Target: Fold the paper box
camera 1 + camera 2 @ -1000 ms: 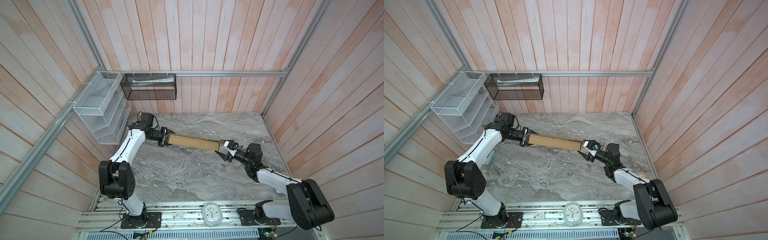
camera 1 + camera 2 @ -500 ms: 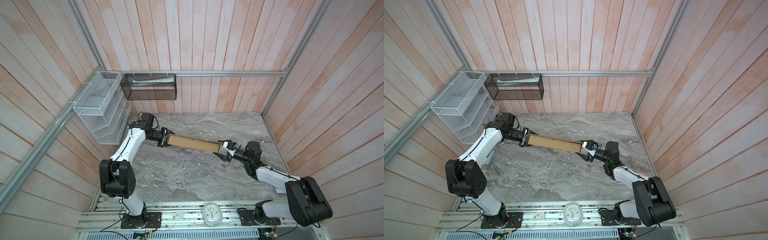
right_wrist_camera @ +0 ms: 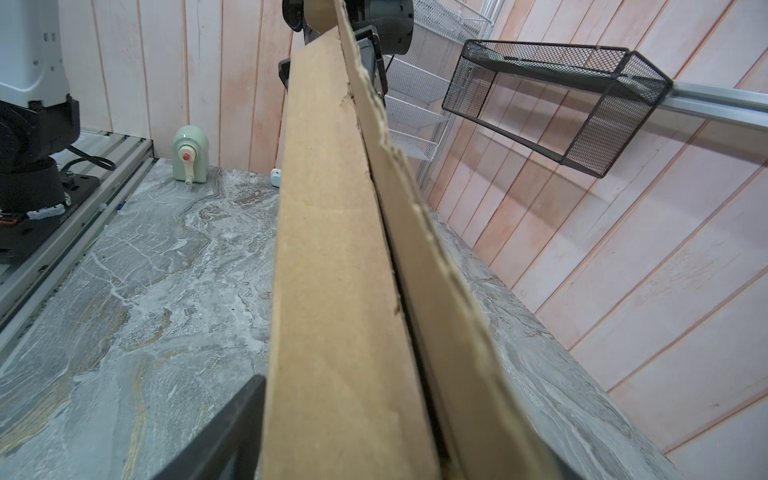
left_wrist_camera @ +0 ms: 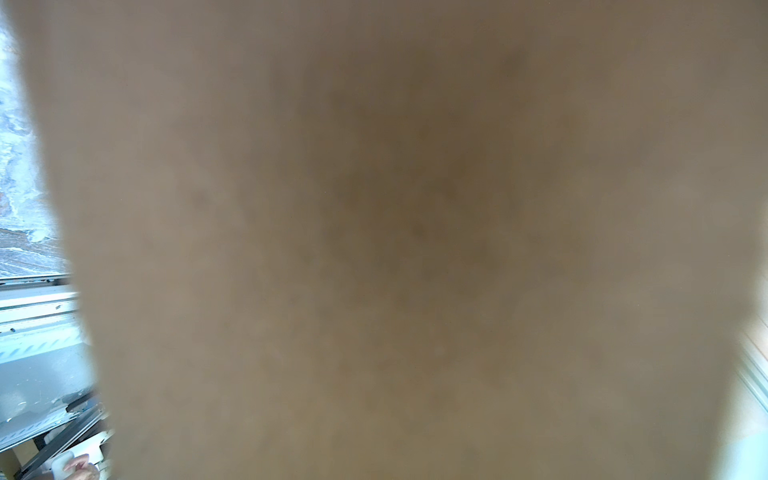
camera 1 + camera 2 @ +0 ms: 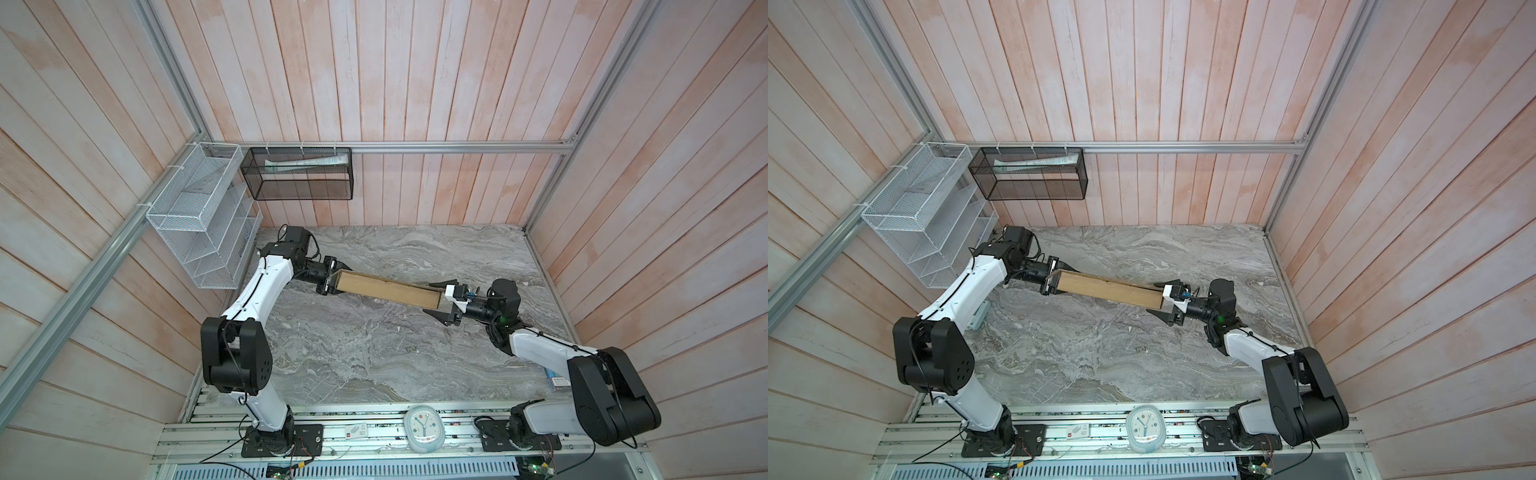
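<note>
My left fingers (image 5: 337, 267) clamp one end of the long brown cardboard box (image 5: 386, 291); my right fingers (image 5: 437, 285) straddle the other, spread wide.

The left arm (image 5: 268, 291) and right arm (image 5: 540, 351) are wearing smooth white shells between bulky black joint housings (image 5: 235, 357), each ending in a black base plate (image 5: 286, 441) dotted with screws. Thin black cables (image 5: 257, 286) are running along the white links, and a small green light (image 5: 504, 319) is glowing near the right wrist. The left claw (image 5: 332, 279) is showing black fingers, while the right claw (image 5: 434, 297) is pairing pointed black fingers with a white body.
</note>
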Motion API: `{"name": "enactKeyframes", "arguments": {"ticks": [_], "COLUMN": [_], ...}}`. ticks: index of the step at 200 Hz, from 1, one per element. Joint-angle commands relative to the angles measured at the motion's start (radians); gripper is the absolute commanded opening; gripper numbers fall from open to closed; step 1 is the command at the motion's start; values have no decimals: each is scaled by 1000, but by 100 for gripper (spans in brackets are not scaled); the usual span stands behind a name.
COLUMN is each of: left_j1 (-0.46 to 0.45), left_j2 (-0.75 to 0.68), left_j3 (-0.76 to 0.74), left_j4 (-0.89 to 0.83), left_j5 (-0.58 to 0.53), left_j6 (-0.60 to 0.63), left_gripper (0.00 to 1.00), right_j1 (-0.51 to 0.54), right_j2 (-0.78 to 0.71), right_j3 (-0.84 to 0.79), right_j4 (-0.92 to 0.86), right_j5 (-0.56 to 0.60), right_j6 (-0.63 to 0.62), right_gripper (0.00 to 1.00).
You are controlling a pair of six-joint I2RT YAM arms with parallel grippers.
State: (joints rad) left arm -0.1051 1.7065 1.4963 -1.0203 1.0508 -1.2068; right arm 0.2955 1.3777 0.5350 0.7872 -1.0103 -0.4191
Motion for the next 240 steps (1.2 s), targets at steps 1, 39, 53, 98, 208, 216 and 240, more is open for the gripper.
{"name": "enactKeyframes", "arguments": {"ticks": [1,39,53,98,208,216,240], "left_j1": [-4,-16,-28,-35,-37,-37,-36], "left_j2": [13,26,28,42,47,48,49], "left_j3": [34,32,26,48,59,62,64], "left_j4": [-6,51,80,74,65,61,54], "left_j5": [25,30,37,38,45,43,43], "left_j6": [13,-17,-38,-33,-30,-27,-22], "left_gripper": [31,30,30,30,30,30,30], "right_j1": [15,65,80,114,120,122,124], "right_j2": [11,5,1,-23,-19,-14,-20], "right_j3": [28,8,-9,-24,-17,-16,-11], "right_j4": [-21,-1,48,75,28,24,-4], "right_j5": [-51,31,69,165,220,226,249], "right_j6": [14,15,36,31,-37,-47,-75], "right_gripper": [76,75,75,71,66,67,69]}}
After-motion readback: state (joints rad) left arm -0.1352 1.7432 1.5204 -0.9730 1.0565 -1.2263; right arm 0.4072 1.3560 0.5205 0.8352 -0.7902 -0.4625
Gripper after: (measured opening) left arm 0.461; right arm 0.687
